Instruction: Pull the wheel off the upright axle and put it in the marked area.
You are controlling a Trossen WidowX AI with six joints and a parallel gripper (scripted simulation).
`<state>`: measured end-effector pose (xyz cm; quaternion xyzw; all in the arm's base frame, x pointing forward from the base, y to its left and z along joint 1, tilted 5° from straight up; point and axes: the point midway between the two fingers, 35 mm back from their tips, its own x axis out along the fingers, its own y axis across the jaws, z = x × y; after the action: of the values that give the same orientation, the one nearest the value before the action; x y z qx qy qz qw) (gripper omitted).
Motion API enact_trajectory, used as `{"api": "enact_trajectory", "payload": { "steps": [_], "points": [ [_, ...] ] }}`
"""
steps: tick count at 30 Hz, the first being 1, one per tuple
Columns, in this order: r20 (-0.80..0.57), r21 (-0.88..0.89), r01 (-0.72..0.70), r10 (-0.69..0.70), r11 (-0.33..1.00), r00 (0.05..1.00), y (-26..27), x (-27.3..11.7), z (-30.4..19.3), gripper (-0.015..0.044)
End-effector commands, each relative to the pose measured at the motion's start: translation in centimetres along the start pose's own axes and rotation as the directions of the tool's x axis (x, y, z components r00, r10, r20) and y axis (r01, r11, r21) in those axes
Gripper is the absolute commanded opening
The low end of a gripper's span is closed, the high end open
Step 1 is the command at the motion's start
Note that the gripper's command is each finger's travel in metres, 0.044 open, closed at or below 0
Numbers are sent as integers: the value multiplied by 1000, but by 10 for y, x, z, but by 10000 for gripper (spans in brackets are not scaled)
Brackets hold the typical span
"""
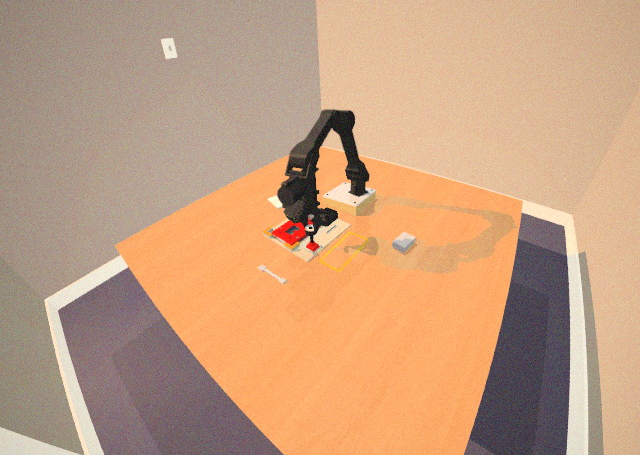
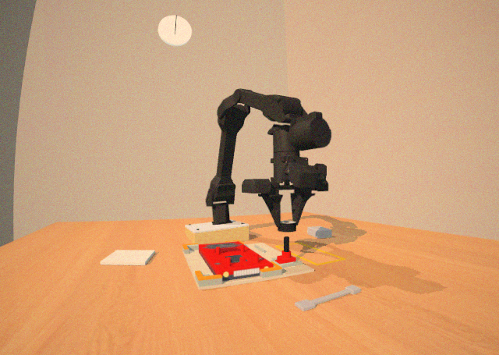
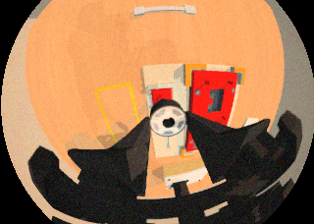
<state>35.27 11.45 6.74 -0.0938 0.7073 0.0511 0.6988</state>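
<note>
Evidently, wheel (image 1: 307, 228) (image 2: 287, 228) (image 3: 157, 122) level in claw (image 1: 310, 226) (image 2: 287, 223) (image 3: 167, 117), axis upright.

The WidowX AI arm (image 1: 323, 130) (image 2: 228, 150) is matte black to charcoal, with angular housings and smooth, rounded corners. Its mounting block (image 1: 356, 210) (image 2: 219, 234) (image 3: 183, 167) has pale yellow sides and a whitish top plate (image 1: 338, 196) (image 2: 205, 226) dotted with small dark screws or holes. Directly above the mounting block, a short, dark column (image 2: 221, 213) meets a chunky joint housing (image 2: 221, 190). Farther along the arm from the mounting block come a slim, straight link, a bulky elbow (image 1: 343, 121) (image 2: 232, 110) and a thick drum-shaped housing (image 2: 312, 132). Farthest along from the mounting block, the gripper (image 1: 310, 227) (image 2: 287, 225) (image 3: 167, 117) has blocky black carriages and wedge-shaped black fingers (image 2: 300, 207) narrowing towards their tips.
</note>
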Motion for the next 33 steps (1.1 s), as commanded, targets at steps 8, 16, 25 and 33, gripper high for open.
{"api": "enact_trajectory", "payload": {
  "steps": [8, 16, 25, 33],
  "points": [
    [3, 2, 0, 0, 1000, 1000, 0, -5, 0, 0],
    [3, 2, 0, 0, 1000, 1000, 0, -17, 0, 0],
    [-7, -3, 0, 0, 1000, 1000, 9, -18, -6, 0],
    [-5, -2, -3, 3, 1000, 1000, 36, -20, -19, 0]
  ]
}}
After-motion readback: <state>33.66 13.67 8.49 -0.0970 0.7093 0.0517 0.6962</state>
